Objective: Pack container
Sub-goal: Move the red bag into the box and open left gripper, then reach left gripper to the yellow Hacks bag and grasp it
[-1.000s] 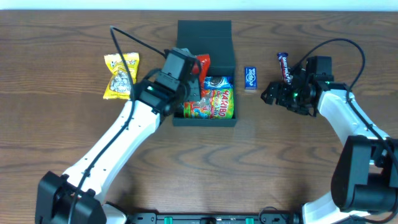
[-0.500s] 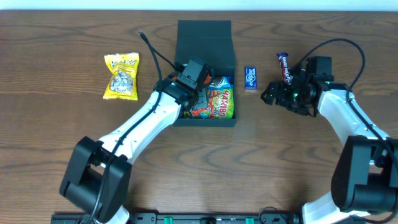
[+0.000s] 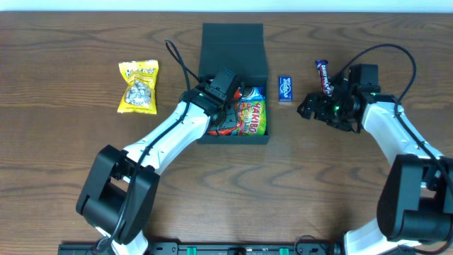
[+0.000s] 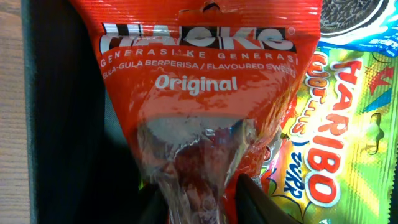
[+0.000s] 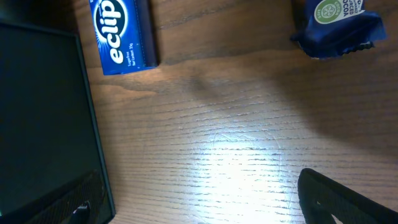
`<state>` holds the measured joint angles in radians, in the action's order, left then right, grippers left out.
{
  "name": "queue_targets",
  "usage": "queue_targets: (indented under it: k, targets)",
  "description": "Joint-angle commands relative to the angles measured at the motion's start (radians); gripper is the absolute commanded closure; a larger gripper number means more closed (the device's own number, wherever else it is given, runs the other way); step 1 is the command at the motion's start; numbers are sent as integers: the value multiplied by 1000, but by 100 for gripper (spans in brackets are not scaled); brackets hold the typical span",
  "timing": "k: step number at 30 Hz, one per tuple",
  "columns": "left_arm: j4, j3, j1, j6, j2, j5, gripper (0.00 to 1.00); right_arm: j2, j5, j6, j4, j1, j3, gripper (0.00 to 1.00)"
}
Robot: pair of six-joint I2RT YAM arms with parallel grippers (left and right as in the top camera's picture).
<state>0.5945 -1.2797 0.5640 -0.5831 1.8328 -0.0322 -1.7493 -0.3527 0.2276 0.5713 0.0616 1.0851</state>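
The container [image 3: 233,139], a dark teal-green box with its flap lid folded back, stands at the table's middle back. My left gripper [image 3: 221,113] reaches into its left half, shut on the lower end of a red Hacks sweet packet [image 4: 199,93], which lies inside the box [image 4: 62,124]. The jaws [image 4: 199,202] pinch the packet's clear part. A Haribo bag [image 3: 253,117] and a blue cookie packet [image 4: 354,22] lie beside it in the box. My right gripper [image 3: 311,110] is open and empty above bare table, right of the box [image 5: 43,124].
A blue Eclipse gum pack [image 3: 284,89] lies just right of the container, also in the right wrist view [image 5: 118,34]. A dark chocolate bar [image 3: 323,76] lies further right. A yellow snack bag [image 3: 138,86] lies left of the container.
My left arm has swung in from the left and brought the red packet down into the container's left half. The right arm has not moved.
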Motion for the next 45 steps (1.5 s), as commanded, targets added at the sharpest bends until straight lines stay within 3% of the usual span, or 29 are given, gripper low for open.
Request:
queue_targets:
  k: [1, 8, 13, 17, 18, 22, 26, 32, 37, 45]
  targets:
    - [7, -1, -1, 4, 3, -43, 62, 24, -14, 11, 0, 4, 7, 1]
    - [3, -35, -1, 53, -101, -42, 48, 24, -14, 11, 0, 4, 7, 1]
    - [4, -81, -1, 206, -250, -17, 45, 24, -14, 11, 0, 4, 7, 1]
    - [5, -85, -6, 252, -374, 243, 42, 24, -15, 11, 1, 4, 7, 1]
    - [8, -85, -16, 281, -400, 323, 35, 24, -15, 11, 1, 4, 7, 1]
    - [23, -85, -117, 326, -426, 401, 30, 24, -15, 11, 1, 4, 7, 1]
    - [57, -83, -291, 330, -394, 383, 30, 24, -15, 10, 1, 4, 7, 1]
    - [29, -83, -517, 543, -282, 186, 26, 24, -14, 0, 1, 4, 7, 1]
    - [-24, -83, -571, 606, -131, 163, 25, 24, -15, 0, 1, 4, 7, 1]
    - [-169, -83, -578, 606, 82, 162, 24, 24, -14, -1, 22, 4, 7, 1]
